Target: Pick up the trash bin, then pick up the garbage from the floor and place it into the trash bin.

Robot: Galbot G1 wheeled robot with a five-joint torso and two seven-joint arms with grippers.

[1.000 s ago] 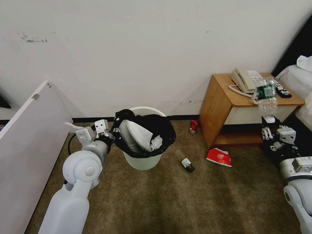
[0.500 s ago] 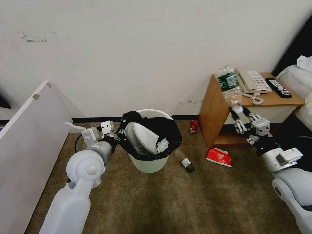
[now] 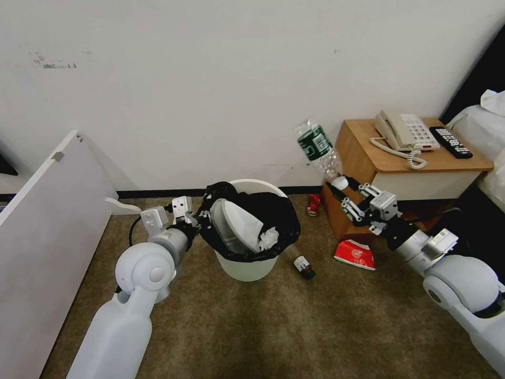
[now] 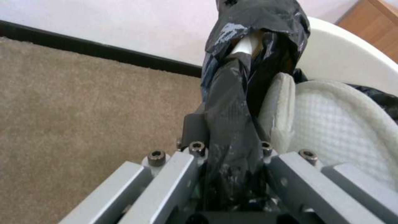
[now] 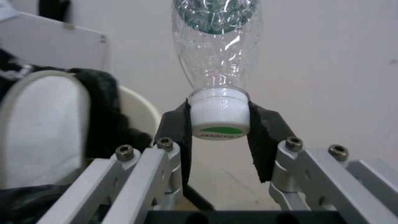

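Since half a second ago the right gripper (image 3: 343, 190) has swung leftward with its clear plastic bottle (image 3: 317, 148), away from above the wooden nightstand (image 3: 363, 152) toward the trash bin (image 3: 247, 266), and the bin has edged a little to the right with the left arm. Pinched by its white cap (image 5: 218, 116) between the two dark pads, the bottle stands cap-down, its long axis running up from the gripper and leaning to the left and toward the far wall, green label high.

On the bin's left side, the left gripper (image 3: 195, 217) is clenched on the black bag (image 4: 232, 130) folded over the rim. A white slipper (image 3: 239, 223) stands on end inside, with a white tissue (image 3: 269, 238) beside it.

On the carpet (image 3: 294, 326), a small brown bottle (image 3: 301, 261) lies just right of the bin, cap end toward the near right. Farther right lies a red packet (image 3: 355, 255), near the nightstand's foot, and a red can (image 3: 313, 204) sits by the far wall.
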